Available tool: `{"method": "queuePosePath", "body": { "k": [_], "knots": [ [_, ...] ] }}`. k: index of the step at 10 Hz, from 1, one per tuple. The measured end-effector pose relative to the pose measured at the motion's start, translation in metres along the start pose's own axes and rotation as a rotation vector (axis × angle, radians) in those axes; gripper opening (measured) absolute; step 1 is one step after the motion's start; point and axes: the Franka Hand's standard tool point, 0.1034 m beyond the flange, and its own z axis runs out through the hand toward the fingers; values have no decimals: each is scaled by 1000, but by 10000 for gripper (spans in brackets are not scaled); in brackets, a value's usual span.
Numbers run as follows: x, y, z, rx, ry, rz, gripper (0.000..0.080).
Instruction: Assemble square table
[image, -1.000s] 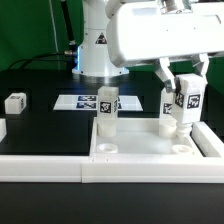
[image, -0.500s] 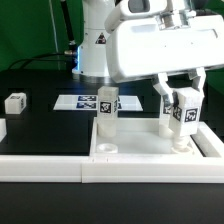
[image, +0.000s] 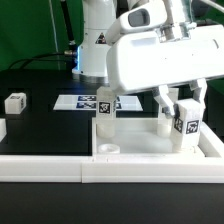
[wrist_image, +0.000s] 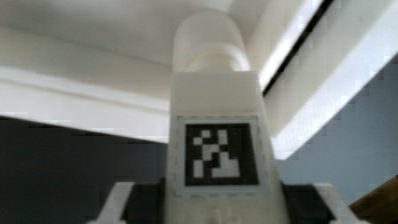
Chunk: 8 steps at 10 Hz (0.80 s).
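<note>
The square table's white slab (image: 140, 150) lies at the front of the black table, its rim up. One white tagged leg (image: 105, 112) stands upright in the slab's far corner on the exterior view's left. My gripper (image: 182, 116) is shut on a second tagged leg (image: 185, 134), held upright, with its lower end down at the slab's near corner on the exterior view's right. I cannot tell whether that end sits in the socket. In the wrist view this leg (wrist_image: 217, 100) runs out from between my two fingers (wrist_image: 135, 205), its tag facing the camera.
A loose tagged leg (image: 15, 102) lies on the black table at the exterior view's left, and another white part (image: 2, 128) shows at the edge. The marker board (image: 82, 101) lies behind the slab. A low white border wall (image: 40, 168) runs along the front. The arm's base (image: 95, 50) stands behind.
My gripper has come down with the leg in it, bringing the leg's lower end to the slab's corner. Nothing else moved.
</note>
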Motion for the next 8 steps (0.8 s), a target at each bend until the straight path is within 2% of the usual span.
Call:
{"method": "queuePosePath", "body": {
  "k": [2,3,4,5,6,7,8],
  "knots": [
    [3,-5,3,-7,41,-2,291],
    [5,-12,5,-10,70,4,291],
    [7,-22,7,-40,115,53,292],
    [7,-24,7,-58,114,53,292],
    [8,-23,7,-61,114,45,292],
    [7,-22,7,-61,113,46,379],
    [7,-22,7,-61,113,47,379]
  ]
}}
